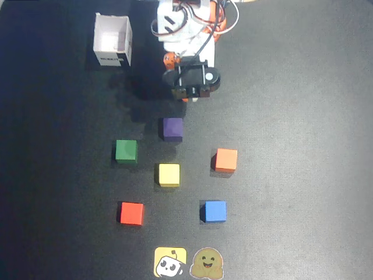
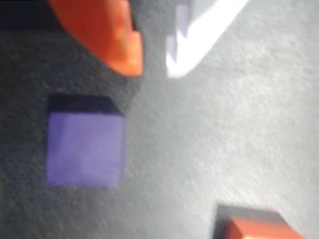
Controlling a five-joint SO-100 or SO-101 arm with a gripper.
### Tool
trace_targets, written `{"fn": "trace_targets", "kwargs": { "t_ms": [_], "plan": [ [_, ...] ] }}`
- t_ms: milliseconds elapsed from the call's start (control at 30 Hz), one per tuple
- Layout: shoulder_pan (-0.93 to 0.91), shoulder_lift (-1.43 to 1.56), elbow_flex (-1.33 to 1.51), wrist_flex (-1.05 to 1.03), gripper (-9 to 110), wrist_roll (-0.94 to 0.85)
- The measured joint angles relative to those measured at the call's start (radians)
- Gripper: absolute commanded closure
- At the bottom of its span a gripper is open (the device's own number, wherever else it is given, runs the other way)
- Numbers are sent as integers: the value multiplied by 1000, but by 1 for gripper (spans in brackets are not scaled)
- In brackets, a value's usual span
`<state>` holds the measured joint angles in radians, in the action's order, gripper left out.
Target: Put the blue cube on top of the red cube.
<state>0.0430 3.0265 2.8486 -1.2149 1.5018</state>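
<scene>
In the overhead view the blue cube [image 1: 214,211] sits on the black mat at the front right, and the red cube [image 1: 132,213] sits at the front left, well apart from it. My gripper [image 1: 187,98] hangs at the back near the arm's base, far from both cubes. The wrist view shows its orange finger [image 2: 112,35] and white finger [image 2: 199,35]. A narrow gap separates their tips, and my gripper [image 2: 153,69] holds nothing. Neither the blue nor the red cube appears in the wrist view.
A purple cube [image 1: 172,129] [image 2: 84,149] lies just in front of the gripper. An orange cube [image 1: 225,159] [image 2: 261,230], a yellow cube [image 1: 169,174] and a green cube [image 1: 126,150] fill the middle. A white open box [image 1: 113,39] stands at the back left. Two stickers [image 1: 185,262] lie at the front edge.
</scene>
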Motion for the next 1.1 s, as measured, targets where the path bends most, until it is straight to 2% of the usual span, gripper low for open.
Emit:
{"fn": "trace_targets", "kwargs": {
  "t_ms": [433,600,667,800,1100],
  "plan": [
    [25,-828,-595,86,94,23],
    [48,-1081,-784,133,88,23],
    [71,-1161,-833,155,88,40],
    [109,-1261,-893,196,79,89],
    [163,-1390,-982,244,79,167]
  ]
}}
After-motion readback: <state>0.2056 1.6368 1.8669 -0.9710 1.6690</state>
